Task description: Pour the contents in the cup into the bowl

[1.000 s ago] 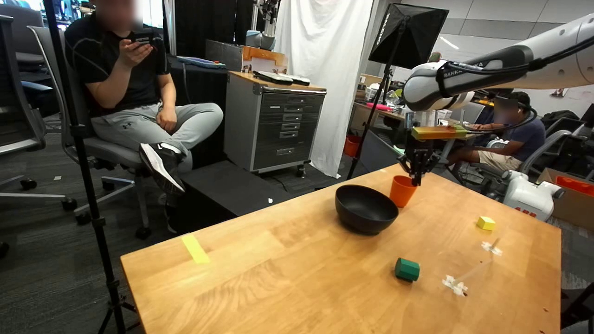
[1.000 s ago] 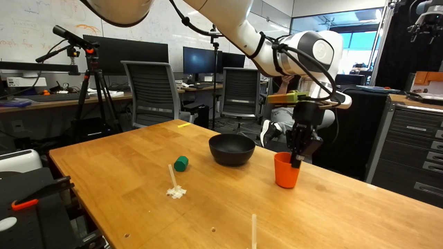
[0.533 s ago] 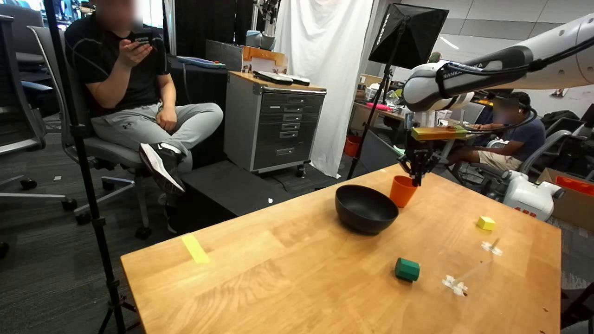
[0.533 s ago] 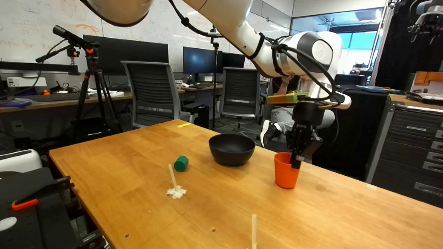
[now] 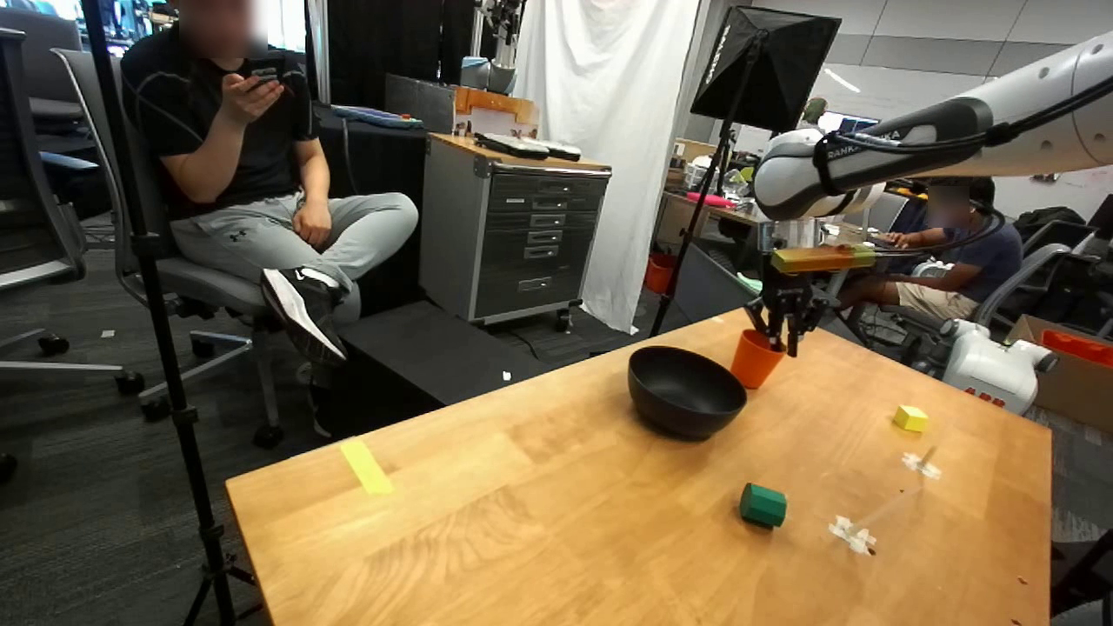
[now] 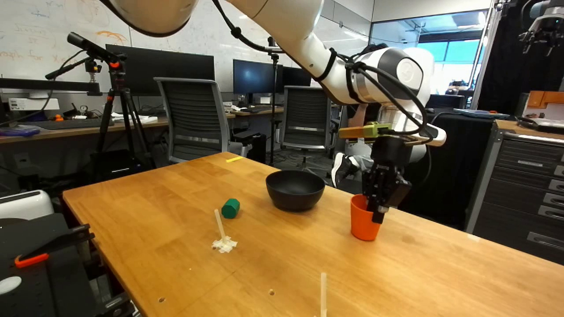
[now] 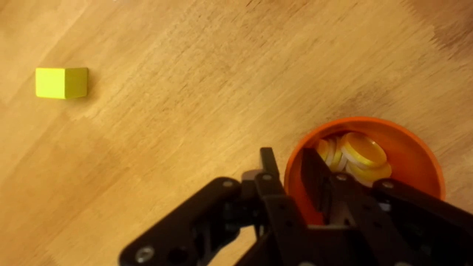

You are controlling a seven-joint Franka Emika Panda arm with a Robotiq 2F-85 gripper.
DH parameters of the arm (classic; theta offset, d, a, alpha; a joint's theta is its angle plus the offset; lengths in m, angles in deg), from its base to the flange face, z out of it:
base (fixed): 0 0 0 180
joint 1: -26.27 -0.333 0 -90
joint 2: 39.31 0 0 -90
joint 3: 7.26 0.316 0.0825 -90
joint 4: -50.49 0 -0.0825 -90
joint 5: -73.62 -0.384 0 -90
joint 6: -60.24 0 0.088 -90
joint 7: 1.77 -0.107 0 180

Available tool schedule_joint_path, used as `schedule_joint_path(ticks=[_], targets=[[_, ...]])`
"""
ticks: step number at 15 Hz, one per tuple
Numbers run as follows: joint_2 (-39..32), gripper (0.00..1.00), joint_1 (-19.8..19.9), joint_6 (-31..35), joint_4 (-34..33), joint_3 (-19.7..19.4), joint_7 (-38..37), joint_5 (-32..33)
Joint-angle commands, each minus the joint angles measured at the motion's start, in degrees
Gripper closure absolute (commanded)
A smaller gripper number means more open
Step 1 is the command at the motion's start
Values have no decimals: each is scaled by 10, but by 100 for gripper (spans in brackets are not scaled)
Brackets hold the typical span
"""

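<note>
hand (image 5: 783, 349): lower than before | arm (image 5: 922, 152): dipped too | cup (image 6: 363, 225): shifted very slightly

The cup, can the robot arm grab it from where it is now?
Probably yes: the gripper is open, one finger inside the cup and the other outside, and nothing seems to stop them closing on its wall.

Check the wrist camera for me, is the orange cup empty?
No, in the wrist view several yellow and whitish round pieces lie inside the orange cup.
</note>
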State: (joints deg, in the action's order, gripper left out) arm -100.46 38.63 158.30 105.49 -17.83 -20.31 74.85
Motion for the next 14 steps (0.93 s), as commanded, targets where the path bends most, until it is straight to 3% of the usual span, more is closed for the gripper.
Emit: schedule_joint_path(ticks=[1,2,4,14], targets=[[5,74,-8,-1,13,-6,-6,10],[6,85,-9,-2,15,-6,-6,10],[6,94,-9,-2,17,-6,-7,8],[29,94,-20,14,32,-6,-10,9]])
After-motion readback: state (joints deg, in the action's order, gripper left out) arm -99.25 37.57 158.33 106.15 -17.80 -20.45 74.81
